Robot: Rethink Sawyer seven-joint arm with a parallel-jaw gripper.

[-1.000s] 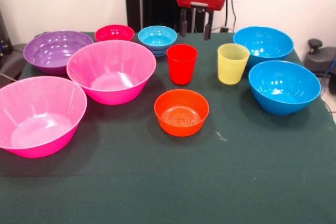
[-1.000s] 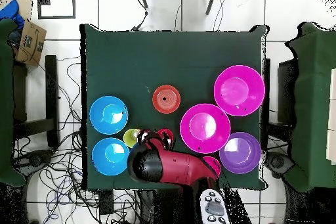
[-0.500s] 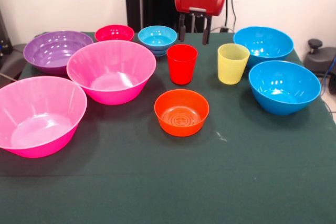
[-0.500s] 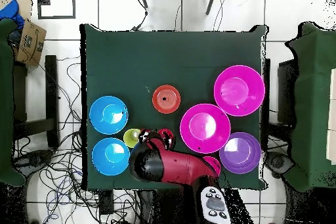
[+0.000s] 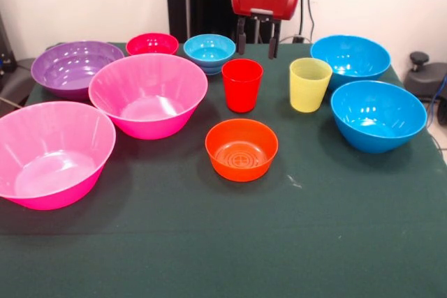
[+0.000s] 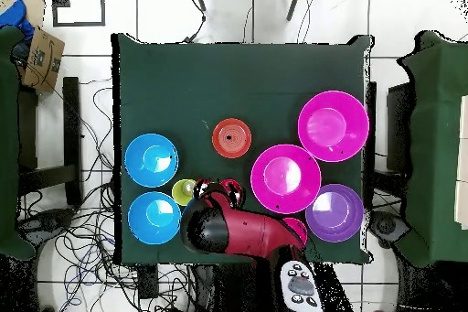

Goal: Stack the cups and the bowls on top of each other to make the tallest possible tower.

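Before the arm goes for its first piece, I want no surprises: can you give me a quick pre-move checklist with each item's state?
1. Gripper fingers open, holding nothing: ok.
2. Red cup upright, standing apart from its neighbours: ok.
3. Yellow cup upright: ok.
4. Small orange bowl empty, rim up: ok.
5. Tower begun: not ok, every piece stands alone on the table.
6. Gripper centred over a cup: cannot tell.

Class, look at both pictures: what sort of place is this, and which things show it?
Probably a robotics lab: a red robot arm works at a green-clothed table, loose cables trail over the tiled floor, and bright plastic bowls are laid out as test objects.
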